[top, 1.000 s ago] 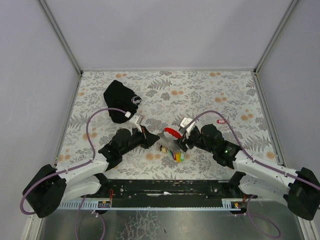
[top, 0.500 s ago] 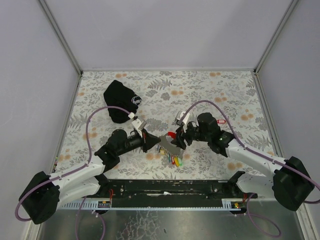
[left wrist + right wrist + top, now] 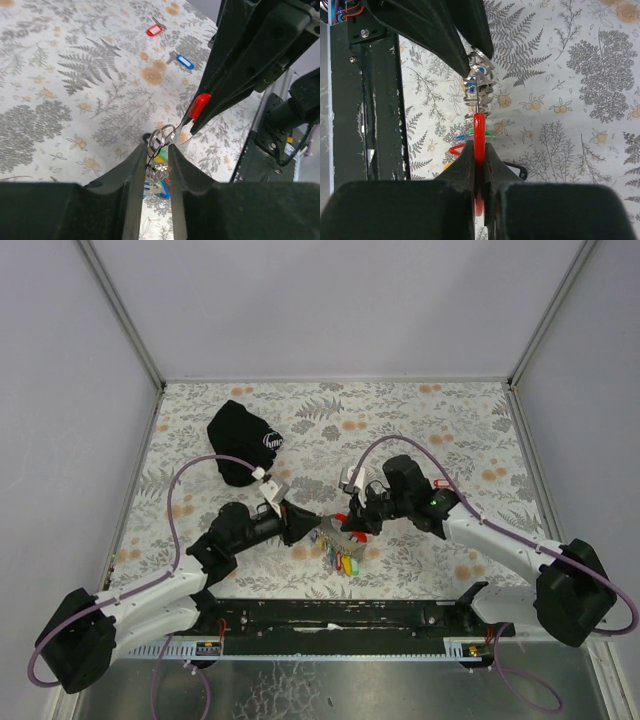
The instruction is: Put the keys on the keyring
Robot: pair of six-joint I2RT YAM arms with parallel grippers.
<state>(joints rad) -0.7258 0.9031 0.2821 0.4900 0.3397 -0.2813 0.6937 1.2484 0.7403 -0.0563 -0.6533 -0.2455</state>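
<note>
The keys (image 3: 340,560) (tiny metal ones with small oblong plastic tags in yellow, green and blue) hang in a bunch from the thin metal keyring (image 3: 162,135), right at the tips of the left gripper (image 3: 156,150), which is slightly open by that ring. The right gripper (image 3: 479,146) is clamped on the keyring's red handle (image 3: 479,131), with the keys just ahead of its fingers. Beyond the left gripper, a loose red key (image 3: 154,30) and a loose blue key (image 3: 184,61) lie on the floral tablecloth (image 3: 75,75).

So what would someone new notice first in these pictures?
Mid-table, the right gripper pinches the keyring's red handle, with the left gripper slightly open beside it. A cluster of coloured tags sits by the ring, and a black pouch lies at the far left.
</note>
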